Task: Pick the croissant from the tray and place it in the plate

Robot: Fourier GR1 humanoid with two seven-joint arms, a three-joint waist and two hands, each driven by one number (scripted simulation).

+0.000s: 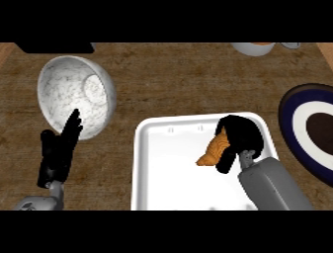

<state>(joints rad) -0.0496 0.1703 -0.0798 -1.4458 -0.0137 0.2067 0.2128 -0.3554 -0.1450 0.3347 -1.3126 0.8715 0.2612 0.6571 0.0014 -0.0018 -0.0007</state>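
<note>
An orange-brown croissant [213, 150] lies inside the white tray [165, 163], toward its right side. My right hand [240, 139] is curled over the croissant from the right, its fingers wrapped round the pastry's upper end and hiding part of it. The dark blue plate [300, 111] with a white ring and a dark centre sits at the right edge, partly cut off. My left hand [58, 150] rests open at the left, fingers straight and pointing up toward a white bowl.
A white marbled bowl [66, 94] stands at the upper left, just above my left hand. A pale cup [256, 48] shows at the top edge, and a black object [56, 47] sits at the top left. Wooden edges border the counter's sides.
</note>
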